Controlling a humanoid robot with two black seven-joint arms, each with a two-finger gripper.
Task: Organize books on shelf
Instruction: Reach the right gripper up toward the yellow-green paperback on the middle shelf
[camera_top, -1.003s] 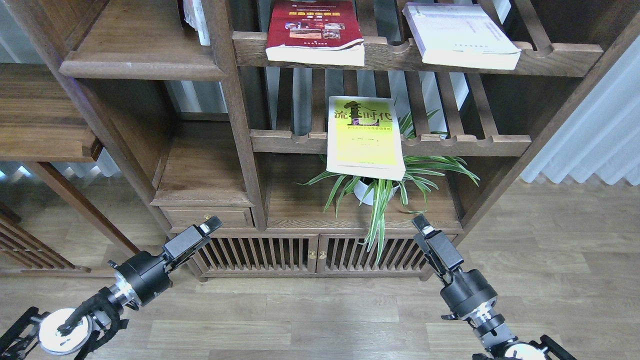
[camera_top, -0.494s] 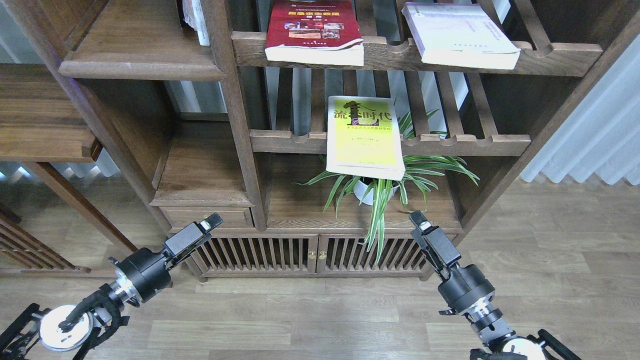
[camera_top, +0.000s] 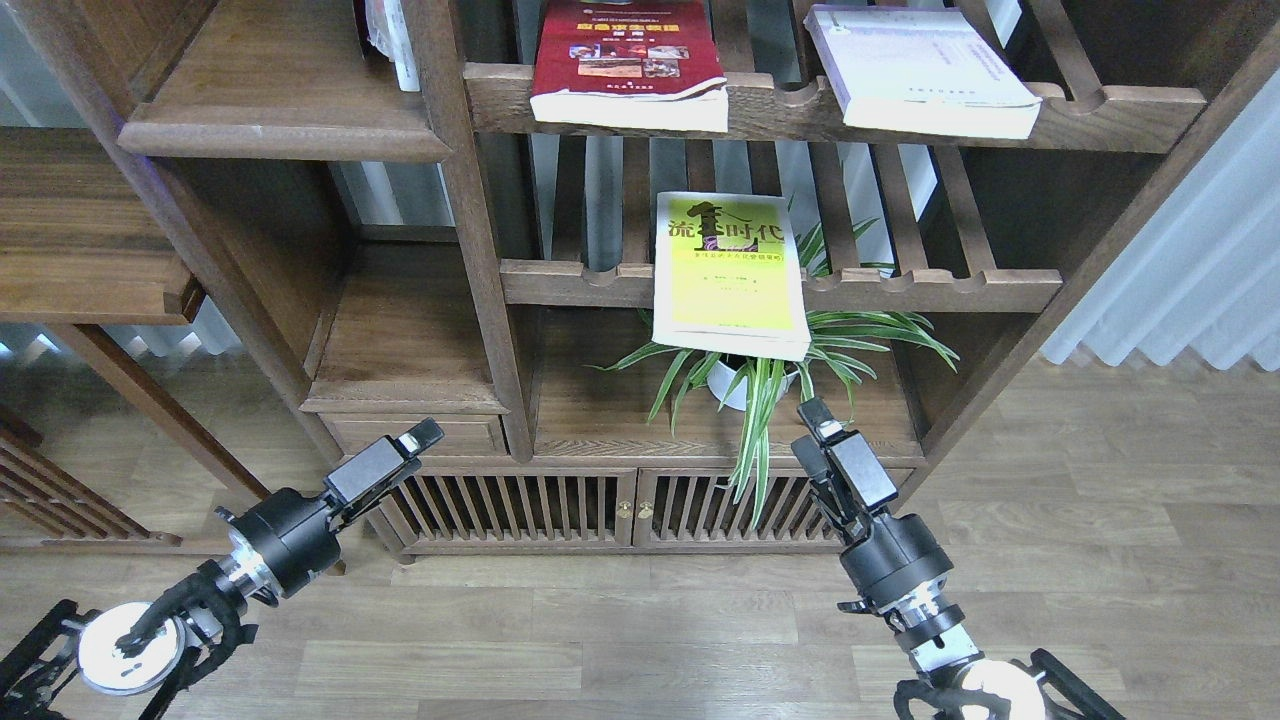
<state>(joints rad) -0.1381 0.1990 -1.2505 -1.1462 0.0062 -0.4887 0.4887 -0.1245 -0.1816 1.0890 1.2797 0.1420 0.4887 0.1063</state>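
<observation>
The yellow-green book lies flat on the lower slatted rack, its front end hanging over the rail. The dark red book and the pale lavender-white book lie flat on the upper slatted rack. The solid plank shelf with a moulded front edge is at the upper left and holds upright books at its right end. My left gripper hangs low before the drawer, holding nothing. My right gripper is below the yellow-green book, beside the plant leaves, holding nothing. Both are dark, and their fingers cannot be told apart.
A potted spider plant stands under the yellow-green book, its leaves drooping over the cabinet doors. A wooden post divides plank shelf from racks. White books stand at the shelf's back right. A side table is left. A curtain hangs at right.
My right gripper has moved up and to the left, closer to the plant and the cabinet. My left arm has shifted only slightly. The books have not moved.
</observation>
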